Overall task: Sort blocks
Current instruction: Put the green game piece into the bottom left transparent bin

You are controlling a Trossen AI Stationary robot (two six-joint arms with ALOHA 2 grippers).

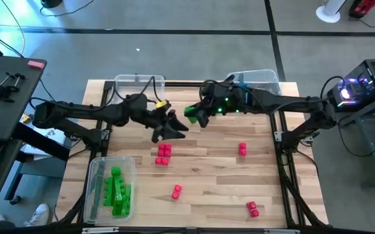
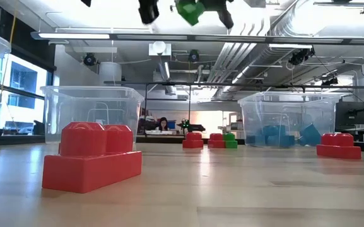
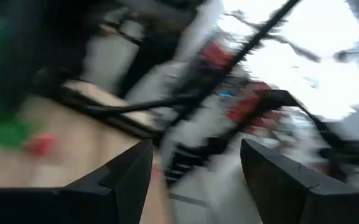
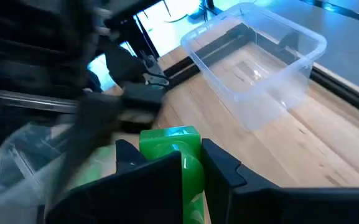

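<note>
Gripping a small green plastic block between its two dark fingers, the right gripper hangs high above the middle of the wooden table, its jaws clamped against the block's sides. Beside it, the left gripper is held over the table with its fingers spread apart and nothing between them.

A clear plastic bin at the near left corner holds a heap of green blocks. A second clear bin at the far left looks empty in the right wrist view. A third clear bin at the far right holds blue blocks.

Red-pink blocks lie loose on the wood: a cluster near the centre, one near the right, one toward the front and one at the front right.
</note>
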